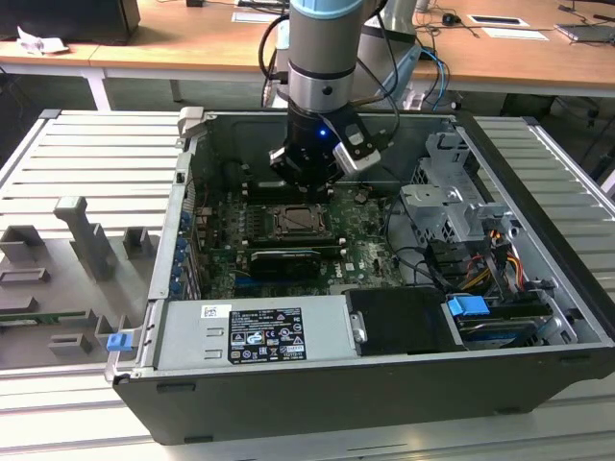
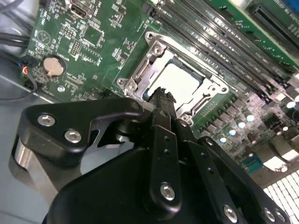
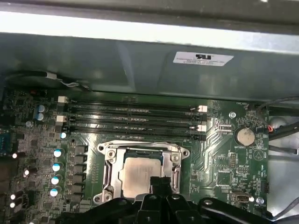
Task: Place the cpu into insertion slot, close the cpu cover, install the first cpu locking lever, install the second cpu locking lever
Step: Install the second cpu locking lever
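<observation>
The cpu (image 3: 136, 173) (image 2: 176, 80), a pale square chip, lies in the insertion slot (image 1: 291, 223) on the green motherboard (image 1: 360, 245); it hides the slot's contacts. The silver cpu cover (image 3: 109, 173) (image 2: 140, 73) lies down around the chip as a frame. My gripper (image 1: 304, 188) (image 2: 161, 94) (image 3: 161, 181) hangs just above one edge of the chip. Its black fingertips are shut together with nothing between them. The locking levers lie down along the sides of the socket.
Long black memory slots (image 3: 133, 116) run beside the socket, and a black graphics card (image 1: 284, 259) lies on its other side. The case walls (image 1: 183, 221), a drive cage (image 1: 447, 206) and the power supply (image 1: 259, 331) box the board in. Grey fixtures (image 1: 82, 240) stand on the exterior view's left.
</observation>
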You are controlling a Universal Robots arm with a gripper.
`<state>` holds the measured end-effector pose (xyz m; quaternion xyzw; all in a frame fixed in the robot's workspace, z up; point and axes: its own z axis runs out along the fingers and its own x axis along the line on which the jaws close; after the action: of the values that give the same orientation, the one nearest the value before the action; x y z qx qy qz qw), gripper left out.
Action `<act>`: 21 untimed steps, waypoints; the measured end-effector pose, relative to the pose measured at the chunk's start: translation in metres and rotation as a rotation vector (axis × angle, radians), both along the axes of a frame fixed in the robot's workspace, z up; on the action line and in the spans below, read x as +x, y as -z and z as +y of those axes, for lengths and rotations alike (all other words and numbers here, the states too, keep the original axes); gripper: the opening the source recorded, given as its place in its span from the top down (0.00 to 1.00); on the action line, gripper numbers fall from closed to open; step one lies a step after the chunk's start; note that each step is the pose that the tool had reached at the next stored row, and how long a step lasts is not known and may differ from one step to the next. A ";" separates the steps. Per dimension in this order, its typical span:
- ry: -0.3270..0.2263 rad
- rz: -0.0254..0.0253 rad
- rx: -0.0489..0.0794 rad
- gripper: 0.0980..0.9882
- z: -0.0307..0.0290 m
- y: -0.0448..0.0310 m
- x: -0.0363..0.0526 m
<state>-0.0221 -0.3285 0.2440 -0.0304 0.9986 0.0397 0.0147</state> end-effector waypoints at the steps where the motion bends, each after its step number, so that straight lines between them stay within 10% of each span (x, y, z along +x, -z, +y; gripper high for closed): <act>1: 0.000 0.0000 0.000 0.99 -0.0013 0.0000 -0.0002; 5: 0.000 0.0030 0.000 0.99 -0.0226 0.0005 -0.0010; 11: 0.000 0.0140 0.000 0.99 -0.0392 0.0036 -0.0010; 21: 0.000 0.0134 0.005 0.99 -0.0424 0.0245 -0.0316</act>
<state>-0.0537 -0.3709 0.2195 -0.0303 0.9986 0.0423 0.0081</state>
